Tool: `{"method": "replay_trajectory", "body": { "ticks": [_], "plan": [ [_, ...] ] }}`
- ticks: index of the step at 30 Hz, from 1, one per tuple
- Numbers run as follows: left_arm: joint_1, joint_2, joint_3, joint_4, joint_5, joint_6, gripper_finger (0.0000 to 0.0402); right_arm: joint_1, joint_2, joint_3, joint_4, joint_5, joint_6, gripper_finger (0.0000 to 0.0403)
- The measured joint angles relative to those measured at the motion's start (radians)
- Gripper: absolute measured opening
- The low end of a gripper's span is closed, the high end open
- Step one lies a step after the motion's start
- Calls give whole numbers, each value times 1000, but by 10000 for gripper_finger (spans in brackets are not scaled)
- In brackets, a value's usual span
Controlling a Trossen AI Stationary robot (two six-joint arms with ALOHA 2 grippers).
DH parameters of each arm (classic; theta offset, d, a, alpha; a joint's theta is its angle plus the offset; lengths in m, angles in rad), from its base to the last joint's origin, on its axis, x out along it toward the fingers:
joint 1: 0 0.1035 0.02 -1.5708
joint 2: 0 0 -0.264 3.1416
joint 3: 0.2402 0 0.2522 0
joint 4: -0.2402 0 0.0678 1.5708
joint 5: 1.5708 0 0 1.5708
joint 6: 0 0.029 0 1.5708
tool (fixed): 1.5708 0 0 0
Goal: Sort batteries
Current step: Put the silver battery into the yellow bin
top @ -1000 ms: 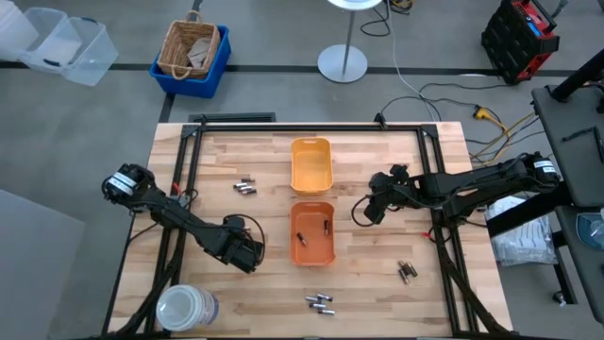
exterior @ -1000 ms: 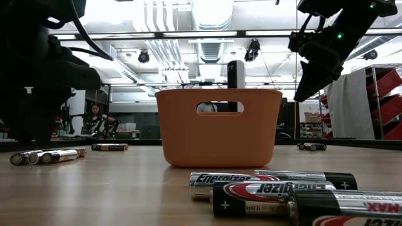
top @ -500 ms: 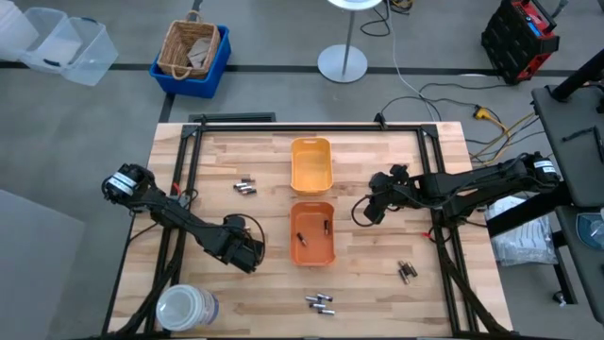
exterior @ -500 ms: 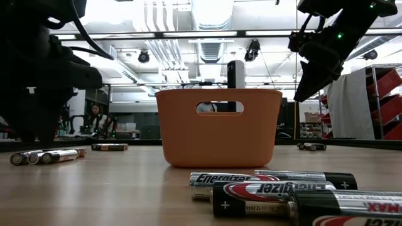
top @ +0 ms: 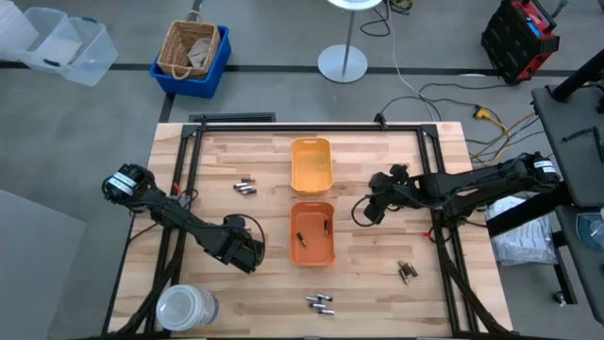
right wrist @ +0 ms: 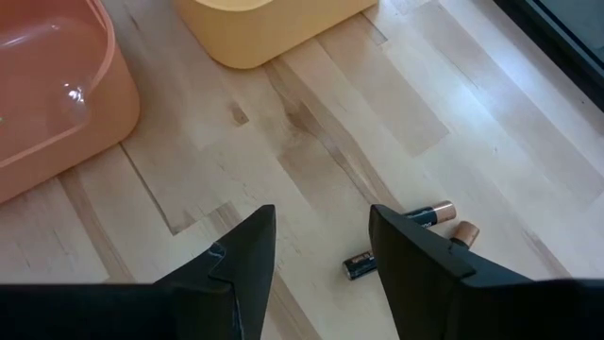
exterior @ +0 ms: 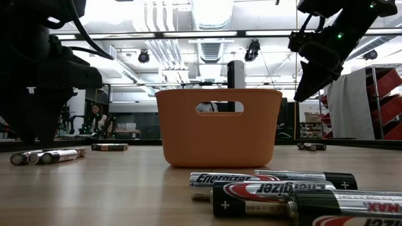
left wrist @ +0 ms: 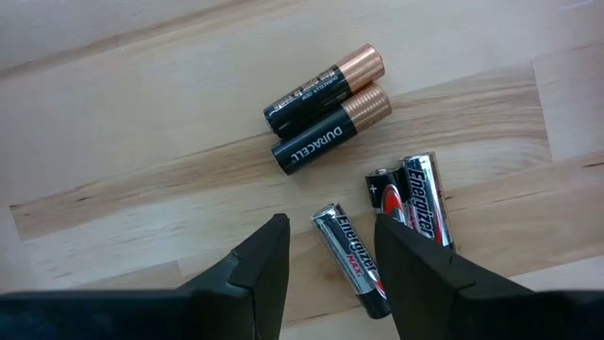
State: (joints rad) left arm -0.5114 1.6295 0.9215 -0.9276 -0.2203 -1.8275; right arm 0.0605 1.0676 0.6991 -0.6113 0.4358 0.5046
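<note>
Between the open left end effector's (left wrist: 326, 250) fingers lies a battery (left wrist: 351, 261).

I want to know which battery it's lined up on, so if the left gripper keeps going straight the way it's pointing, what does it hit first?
Probably the silver Energizer battery lying in line with the open left gripper. Depth is unclear, so it could land on the bare table beside it.

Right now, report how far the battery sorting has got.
Done: two batteries lie in the orange tray; the yellow-orange tray looks empty. In hand: nothing. The left gripper is open over a loose cluster, and the right gripper is open beside the trays. Left: groups on the table near its front edge, front right and upper left.
</note>
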Motion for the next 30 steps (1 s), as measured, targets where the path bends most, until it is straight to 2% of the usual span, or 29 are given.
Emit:
{"method": "replay_trajectory", "body": {
  "ticks": [11,23,30],
  "plan": [
    [0,0,0,0,1,0,137,0,0,0,0,0,0,178],
    [0,0,-2,-1,-2,2,137,0,0,0,0,0,0,164],
    [0,0,-2,11,-5,8,137,0,0,0,0,0,0,173]
  ]
}}
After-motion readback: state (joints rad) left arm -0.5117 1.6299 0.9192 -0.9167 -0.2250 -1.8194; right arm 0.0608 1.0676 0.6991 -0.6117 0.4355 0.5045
